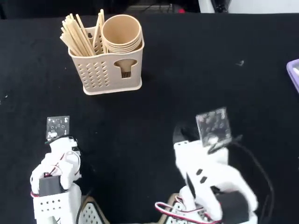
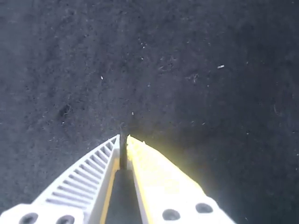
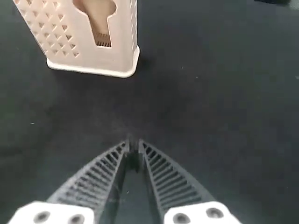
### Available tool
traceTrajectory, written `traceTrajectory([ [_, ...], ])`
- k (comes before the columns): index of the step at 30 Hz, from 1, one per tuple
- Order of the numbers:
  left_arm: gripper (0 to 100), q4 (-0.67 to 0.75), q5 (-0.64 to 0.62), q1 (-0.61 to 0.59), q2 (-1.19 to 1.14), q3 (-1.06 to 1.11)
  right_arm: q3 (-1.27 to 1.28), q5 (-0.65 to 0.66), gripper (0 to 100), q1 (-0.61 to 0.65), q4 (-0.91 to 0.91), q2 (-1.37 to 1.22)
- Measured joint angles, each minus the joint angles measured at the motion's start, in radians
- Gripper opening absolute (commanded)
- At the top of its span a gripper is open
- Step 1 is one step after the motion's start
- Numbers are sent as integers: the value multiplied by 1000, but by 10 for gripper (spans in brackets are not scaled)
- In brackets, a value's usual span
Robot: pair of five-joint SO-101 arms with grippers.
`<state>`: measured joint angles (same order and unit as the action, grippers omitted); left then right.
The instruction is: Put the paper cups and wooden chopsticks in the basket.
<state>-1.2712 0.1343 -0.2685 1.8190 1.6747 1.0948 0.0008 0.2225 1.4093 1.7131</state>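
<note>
The paper cups sit stacked in the basket at the table's far side, with the wooden chopsticks upright in the compartment beside them. The 2 arms sit well apart from it, and the left gripper and right gripper each have their fingers pressed together, empty.

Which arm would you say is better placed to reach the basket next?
Probably right: the right gripper points at the basket, while the left gripper points at bare table. Both are shut; the paper cups and chopsticks already stand inside.

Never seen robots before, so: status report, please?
Left pincer shut, empty. Right pincer shut, empty. Cups and chopsticks in basket. Purple item off to one side.
</note>
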Motion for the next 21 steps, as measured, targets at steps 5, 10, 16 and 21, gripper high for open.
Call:
traceTrajectory([
  [5,33,0,0,5,0,0,218,-57,12,-2,-66,89],
  [10,33,11,0,57,0,0,413,-97,12,0,-199,91],
  [16,31,12,0,241,0,2,583,-100,12,-2,-259,91],
  [21,31,12,0,316,0,2,588,-100,12,-2,-130,91],
])
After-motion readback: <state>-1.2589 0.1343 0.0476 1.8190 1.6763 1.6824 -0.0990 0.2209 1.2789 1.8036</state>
